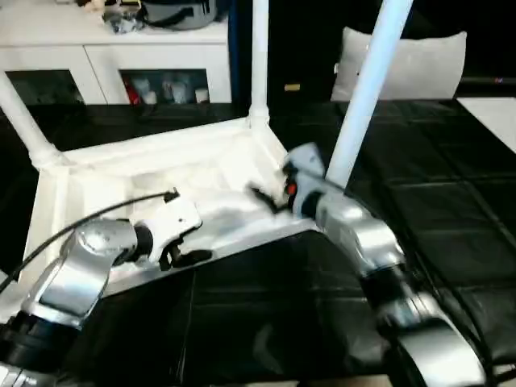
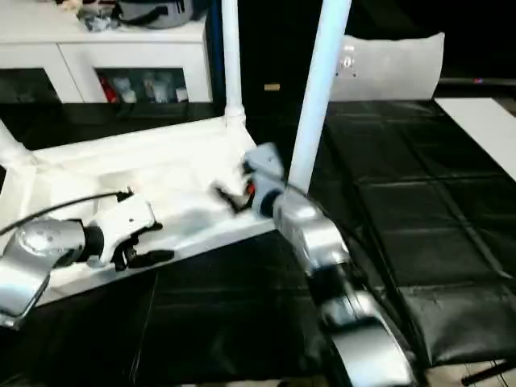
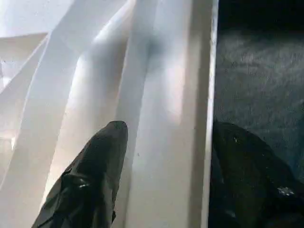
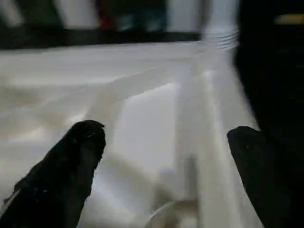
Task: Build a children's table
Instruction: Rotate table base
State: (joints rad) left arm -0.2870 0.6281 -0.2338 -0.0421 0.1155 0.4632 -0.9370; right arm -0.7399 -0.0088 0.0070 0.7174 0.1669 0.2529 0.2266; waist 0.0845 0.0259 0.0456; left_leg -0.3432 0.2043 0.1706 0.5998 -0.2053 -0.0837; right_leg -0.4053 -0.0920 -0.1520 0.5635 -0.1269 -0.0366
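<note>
Tabletop (image 1: pixel 161 173): one, white ribbed plastic, upside down on black mat; I count three smooth tapered legs (image 1: pixel 364 89) upright. Its rim sits between my parted left fingers (image 3: pixel 90 180); right gripper (image 4: pixel 161 156) wide above ribs.

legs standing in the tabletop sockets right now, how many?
3: one leg at the far-left corner, one at the far-right corner, one at the near-right corner by the right gripper. The left arm hides the near-left corner.

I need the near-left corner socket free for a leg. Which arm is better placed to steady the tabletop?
Probably the left. The left gripper has its jaws open astride the near rim of the tabletop, about midway along. The right gripper hovers open by the near-right leg.
</note>
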